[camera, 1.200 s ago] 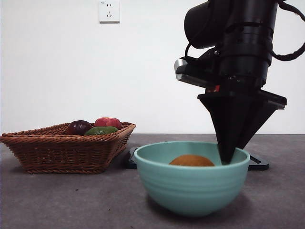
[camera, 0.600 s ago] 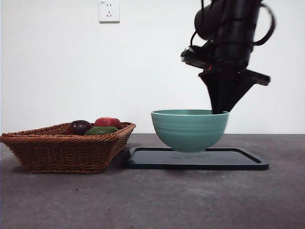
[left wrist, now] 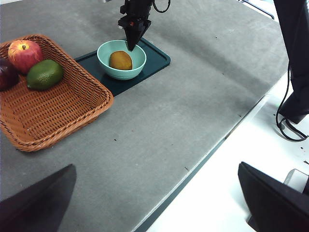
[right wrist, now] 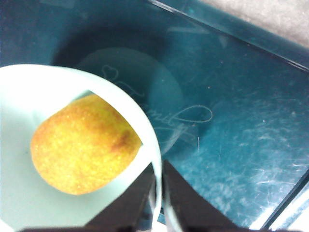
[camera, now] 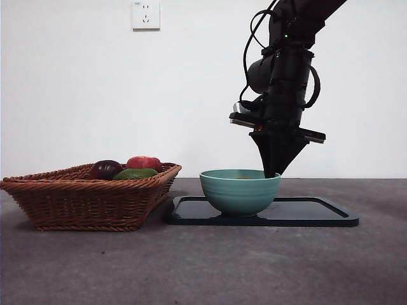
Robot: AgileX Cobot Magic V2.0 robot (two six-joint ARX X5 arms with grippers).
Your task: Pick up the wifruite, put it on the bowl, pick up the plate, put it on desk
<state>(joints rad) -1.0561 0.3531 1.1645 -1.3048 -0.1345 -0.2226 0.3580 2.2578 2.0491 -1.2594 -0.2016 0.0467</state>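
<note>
The mint-green bowl (camera: 240,190) sits on the dark tray (camera: 305,213) on the desk (camera: 191,267). The orange-brown wifruite (left wrist: 120,60) lies inside the bowl and shows close up in the right wrist view (right wrist: 84,145). In the front view the bowl's wall hides it. My right gripper (camera: 272,171) comes down from above and is shut on the bowl's rim (right wrist: 153,145), one jaw inside and one outside. It also shows in the left wrist view (left wrist: 130,46). My left gripper (left wrist: 156,166) is open and empty, high over the desk's near part.
A brown wicker basket (camera: 89,197) stands left of the tray and holds a red apple (left wrist: 24,50), a green fruit (left wrist: 44,74) and a dark purple fruit (left wrist: 6,75). The desk's edge (left wrist: 227,135) runs along the right in the left wrist view.
The right gripper carried the bowl with the fruit up from the desk near the camera, back over the tray, then lowered it onto the tray.
</note>
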